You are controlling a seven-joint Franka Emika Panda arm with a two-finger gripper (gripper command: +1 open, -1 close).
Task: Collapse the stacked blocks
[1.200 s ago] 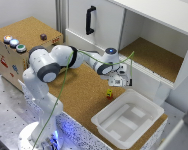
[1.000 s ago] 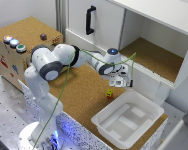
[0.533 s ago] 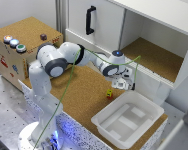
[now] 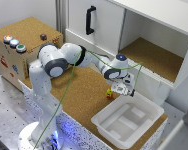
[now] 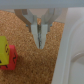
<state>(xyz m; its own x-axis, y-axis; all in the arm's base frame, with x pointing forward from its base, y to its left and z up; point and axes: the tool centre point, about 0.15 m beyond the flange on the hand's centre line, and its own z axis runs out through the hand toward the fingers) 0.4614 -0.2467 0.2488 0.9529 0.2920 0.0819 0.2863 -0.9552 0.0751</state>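
The pincer [image 4: 125, 89] hangs low over the cork desk [image 4: 79, 95], its two fingers [image 5: 39, 36] pressed together to a point with nothing between them. The blocks [image 4: 109, 93] sit on the desk just beside the pincer, toward the exterior view's left, apart from the fingertips as far as the wrist view shows. In the exterior view they read as a small yellow-and-red clump; whether they stand stacked cannot be told there. In the wrist view a yellow block [image 5: 3, 51] and a red block [image 5: 12, 57] lie side by side, touching, so the pair's long axis runs along the desk rather than upward. On the pincer's other side, near it, is the rim of a white tray [image 4: 100, 118].
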